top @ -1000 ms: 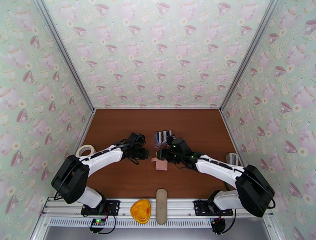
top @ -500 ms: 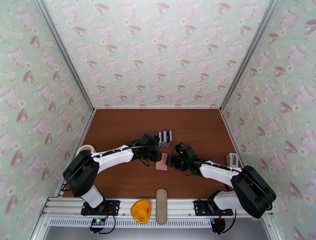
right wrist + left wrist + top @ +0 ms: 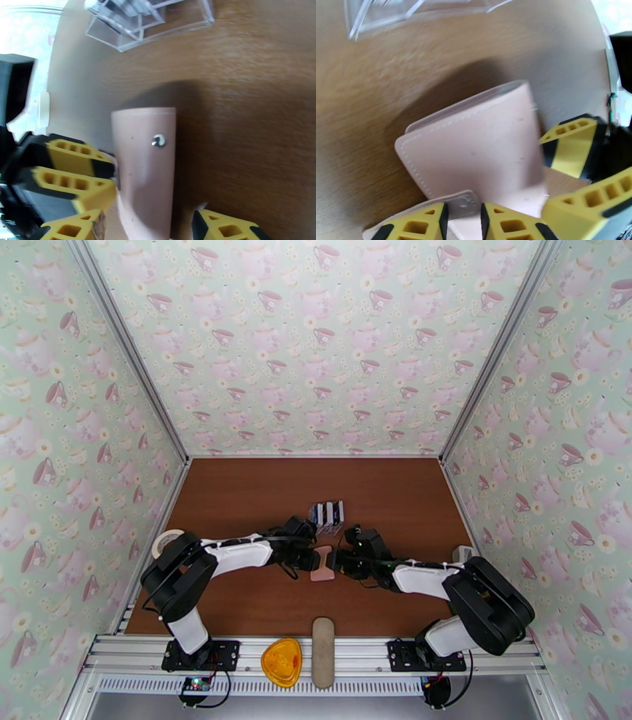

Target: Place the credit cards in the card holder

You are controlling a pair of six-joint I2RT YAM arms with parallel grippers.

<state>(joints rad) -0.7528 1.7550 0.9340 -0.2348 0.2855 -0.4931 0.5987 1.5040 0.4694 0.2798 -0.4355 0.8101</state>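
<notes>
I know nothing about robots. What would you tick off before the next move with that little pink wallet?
1. Grip of left pincer on the card holder: not ok, the fingers are apart at its tab.
2. Grip of right pincer on the holder: not ok, jaws open, straddling it.
3. Snap undone: ok, the bare stud shows.
4. Inner sleeves exposed for loading: cannot tell.
5. Supply of credit cards: ok, standing in the clear rack just beyond the holder.
</notes>
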